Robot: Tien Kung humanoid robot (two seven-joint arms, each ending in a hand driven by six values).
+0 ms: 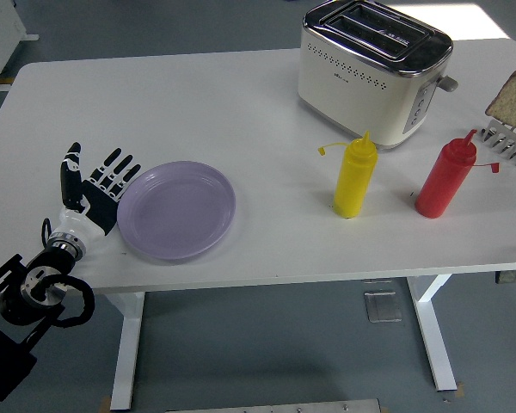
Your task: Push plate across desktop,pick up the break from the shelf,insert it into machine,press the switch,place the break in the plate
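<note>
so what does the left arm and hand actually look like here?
The left hand has black fingers with white patches at the joints and a black palm. A white cuff and a silver ring form the wrist. Behind it, the left arm is black and blocky, with a black cable looping around it. The right arm is out of view.
</note>
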